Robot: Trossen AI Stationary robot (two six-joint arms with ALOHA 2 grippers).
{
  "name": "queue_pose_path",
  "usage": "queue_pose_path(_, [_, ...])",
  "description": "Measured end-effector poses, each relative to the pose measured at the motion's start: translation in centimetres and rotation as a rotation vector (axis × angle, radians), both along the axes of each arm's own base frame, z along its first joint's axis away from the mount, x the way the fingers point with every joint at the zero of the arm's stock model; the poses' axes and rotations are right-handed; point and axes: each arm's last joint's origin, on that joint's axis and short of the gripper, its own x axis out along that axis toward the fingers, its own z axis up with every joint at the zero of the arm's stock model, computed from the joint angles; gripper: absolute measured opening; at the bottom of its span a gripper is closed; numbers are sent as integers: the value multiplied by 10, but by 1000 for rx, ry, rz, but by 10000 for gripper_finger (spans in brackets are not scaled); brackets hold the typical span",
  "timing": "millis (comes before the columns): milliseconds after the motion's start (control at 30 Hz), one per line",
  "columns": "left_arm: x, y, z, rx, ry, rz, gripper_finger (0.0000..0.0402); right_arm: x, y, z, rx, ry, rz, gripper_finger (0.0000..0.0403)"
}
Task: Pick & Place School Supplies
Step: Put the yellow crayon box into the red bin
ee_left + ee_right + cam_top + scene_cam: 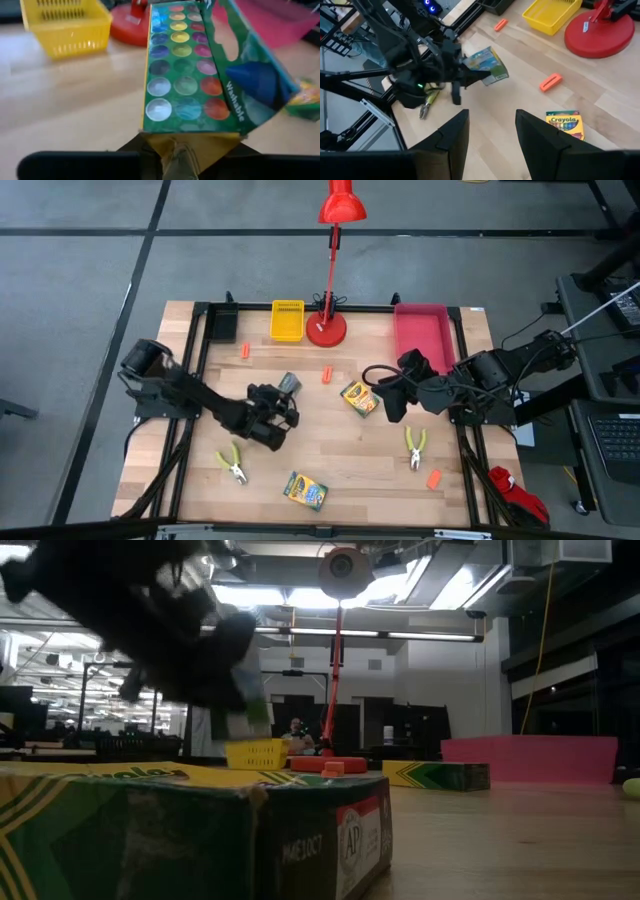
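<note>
Clamping a crayon box (pixel 288 383) above the desk (pixel 330 455), the left gripper (pixel 281 402) is hovering centre-left; the right gripper (pixel 385 392), fingers apart, is waiting right of centre.

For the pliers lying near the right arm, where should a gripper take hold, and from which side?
Probably from straight above, closing across both lime-green handles of the pliers near the pivot. They lie flat on the table with bare wood around them, and the handles splay apart toward the far end. The open right gripper is nearest.
</note>
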Motion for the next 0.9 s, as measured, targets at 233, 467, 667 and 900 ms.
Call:
queue_pose_path(233, [-15, 4, 70, 21, -99, -131, 89, 4, -4, 3, -59, -9, 51, 164])
queue_pose_path(467, [-33, 7, 138, 3, -299, -391, 66, 22, -11, 17, -34, -136, 265, 164])
queue_pose_path(667, [-43, 7, 167, -32, -452, -602, 72, 30, -17, 27, -46, -242, 338, 164])
queue_pose_path(900, [-42, 5, 182, -25, -593, -718, 67, 54, -19, 26, -5, -331, 411, 164])
